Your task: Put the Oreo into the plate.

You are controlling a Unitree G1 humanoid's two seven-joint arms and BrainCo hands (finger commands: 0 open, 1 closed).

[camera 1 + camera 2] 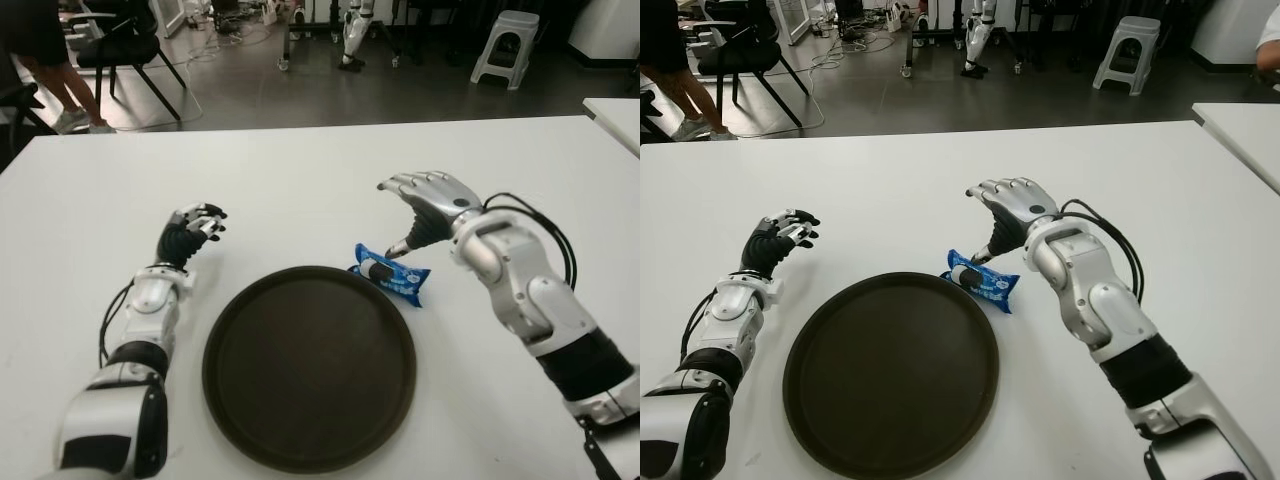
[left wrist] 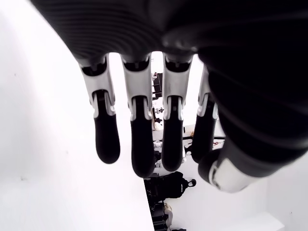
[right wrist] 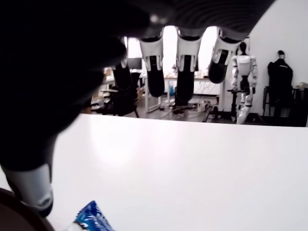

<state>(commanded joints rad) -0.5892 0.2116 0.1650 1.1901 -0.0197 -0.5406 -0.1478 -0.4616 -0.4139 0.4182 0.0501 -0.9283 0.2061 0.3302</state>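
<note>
The Oreo [image 1: 390, 274] is a small blue packet lying on the white table, its near end against the far right rim of the plate [image 1: 310, 400], a round dark brown tray. My right hand [image 1: 408, 215] hovers just behind and above the packet, fingers spread and thumb pointing down at its far end, holding nothing. In the right wrist view the Oreo [image 3: 91, 220] shows below the thumb, beside the plate's edge [image 3: 12, 214]. My left hand [image 1: 197, 225] shows left of the plate with relaxed fingers and nothing in it.
The white table [image 1: 300, 170] stretches wide behind the plate. A second table corner [image 1: 615, 115] shows at the far right. Beyond the table are a black chair [image 1: 125, 50], a person's legs [image 1: 60, 80] and a grey stool [image 1: 505, 45].
</note>
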